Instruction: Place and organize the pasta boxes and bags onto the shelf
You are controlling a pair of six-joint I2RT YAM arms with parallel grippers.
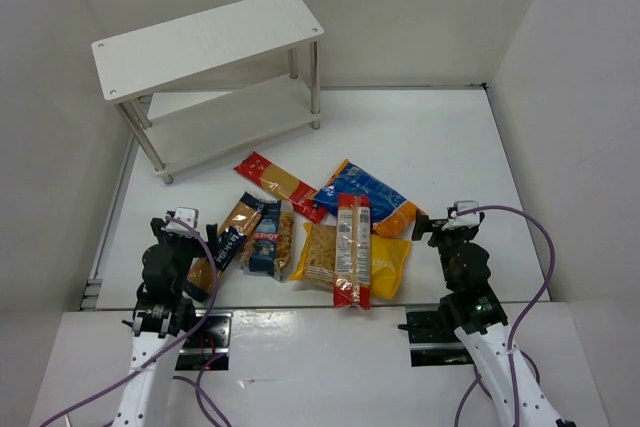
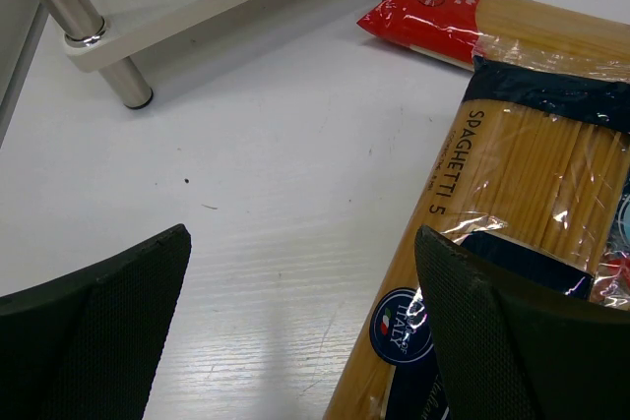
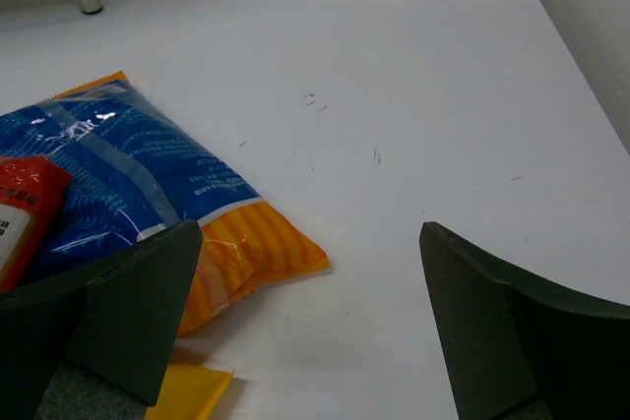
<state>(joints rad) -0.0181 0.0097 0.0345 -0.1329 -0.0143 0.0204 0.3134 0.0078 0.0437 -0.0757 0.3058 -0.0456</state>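
**Nothing shelved yet**

Shelf (image 1: pixel 210 37): both boards bare (far-left corner). All pasta packs (image 1: pixel 318 247) lie heaped on the table (image 1: pixel 420 137) between the arms, so the whole job is left. Left gripper (image 2: pixel 302 243) spread wide, empty; tan-and-blue spaghetti pack (image 2: pixel 532 174) lies beneath one finger, not between them. Right gripper (image 3: pixel 310 233) likewise spread, empty; blue-orange bag (image 3: pixel 128 184) just beside one finger.

The left gripper (image 2: pixel 300 243) hangs low near the near-left corner, the right gripper (image 3: pixel 310 233) near the near-right, both jaws spread wide.
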